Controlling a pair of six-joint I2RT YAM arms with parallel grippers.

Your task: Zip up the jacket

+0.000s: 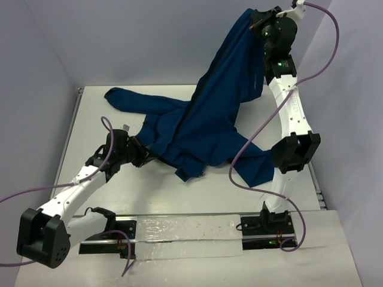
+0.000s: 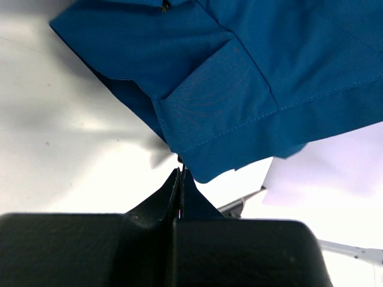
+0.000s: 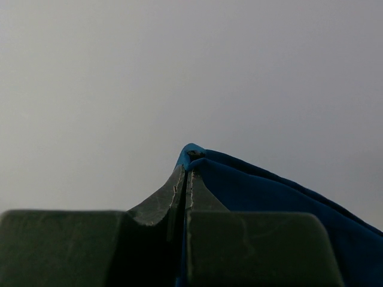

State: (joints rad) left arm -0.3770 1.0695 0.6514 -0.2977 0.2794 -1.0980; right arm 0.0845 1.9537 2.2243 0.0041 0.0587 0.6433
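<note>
Right gripper [image 3: 187,164] is holding up high at the far right, fingers together, clamping a top edge of the jacket [image 1: 209,119]; blue fabric is poking out at the tips in the right wrist view. Jacket is hanging from there, draping down-left onto the counter [image 1: 119,197]. One sleeve is lying stretched toward the far left, and another part is resting on the counter beside the right arm. Left gripper [image 2: 180,173] is sitting low at the hem on the left, fingers pressed together and pinching just a sliver of the hem edge. The hem is fanning out above those tips.
</note>
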